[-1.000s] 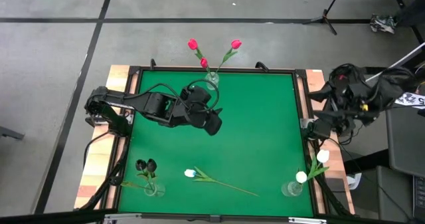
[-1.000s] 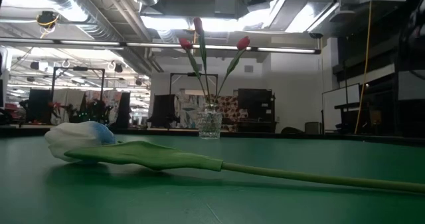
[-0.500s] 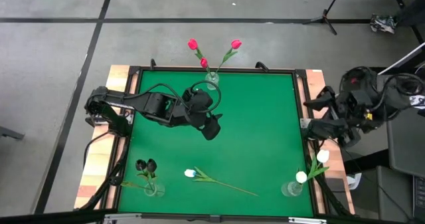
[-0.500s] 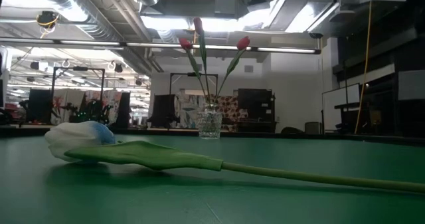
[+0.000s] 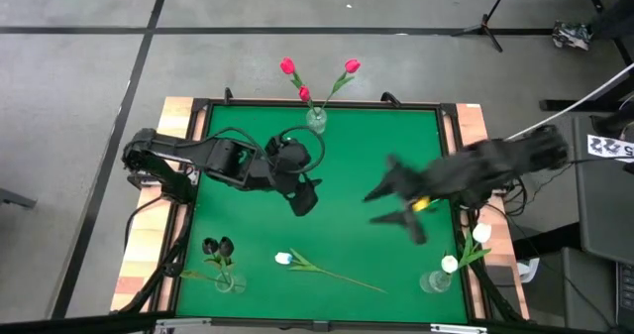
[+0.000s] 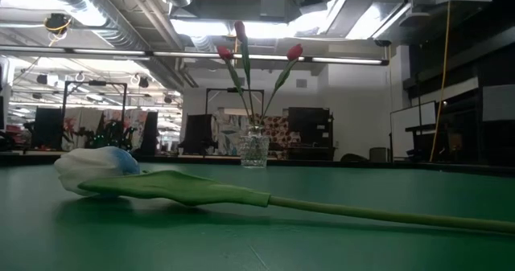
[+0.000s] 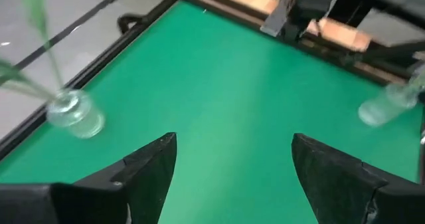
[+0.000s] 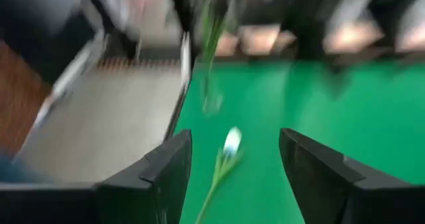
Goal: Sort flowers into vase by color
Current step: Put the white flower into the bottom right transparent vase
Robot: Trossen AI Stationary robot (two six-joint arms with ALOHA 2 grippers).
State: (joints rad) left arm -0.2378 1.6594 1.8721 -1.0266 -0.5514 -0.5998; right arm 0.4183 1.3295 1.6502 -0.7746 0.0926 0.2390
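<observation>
One white flower (image 5: 285, 259) lies flat on the green table near its front edge, with its stem (image 5: 347, 278) running toward the right; the low view shows its head (image 6: 92, 168) close up. Three glass vases stand on the table: pink-red flowers in the far vase (image 5: 316, 119), dark flowers at the near left (image 5: 226, 279), white flowers at the near right (image 5: 436, 280). My left gripper (image 5: 305, 197) hovers open over the table's middle left. My right gripper (image 5: 391, 200), blurred, is open over the middle right, and the lying flower (image 8: 231, 144) shows ahead of it.
A raised dark frame (image 5: 448, 156) edges the table, with wooden boards outside it. The left wrist view shows the far vase (image 7: 74, 114) and the near-right vase (image 7: 382, 108) ahead. Bare green surface lies between the two grippers and the lying flower.
My right arm has swung fast from beyond the table's right edge in over the table toward its middle, turning as it went. My left gripper has turned a little and tipped toward the near side. The flowers and vases have stayed in place.
</observation>
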